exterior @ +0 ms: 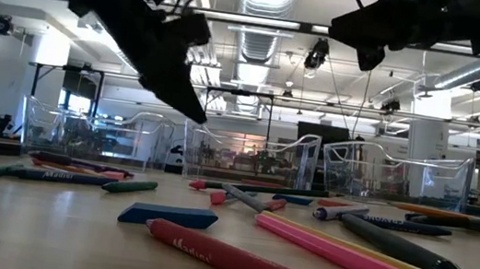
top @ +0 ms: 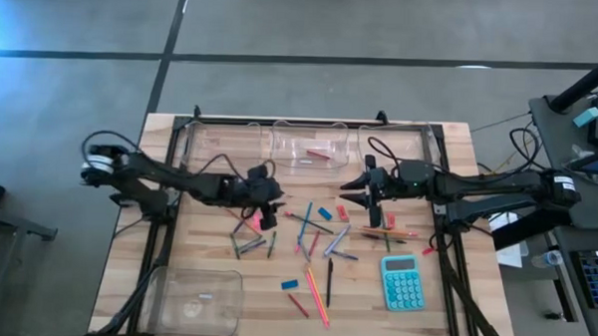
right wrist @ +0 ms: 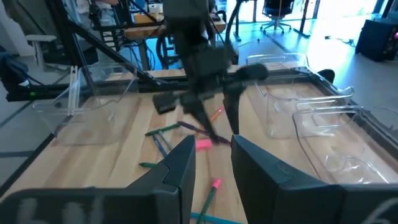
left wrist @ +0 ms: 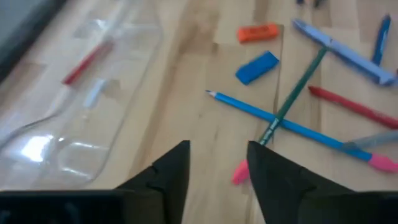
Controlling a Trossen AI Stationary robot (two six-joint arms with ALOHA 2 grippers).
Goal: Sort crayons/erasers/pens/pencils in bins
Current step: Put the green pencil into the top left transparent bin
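The wooden surface (top: 216, 250) carries 4 clear bins: 3 along the far edge, the middle bin (top: 313, 147) holding a red stick, 1 near bin (top: 197, 299) at the left corner; pencils, pens, crayons and erasers lie scattered mid-surface, too small to sort apart from above; left tool (left wrist: 217, 171) apart, empty, above the pink end of a dark green pencil (left wrist: 273, 118); right tool (right wrist: 211, 165) slightly apart, empty.
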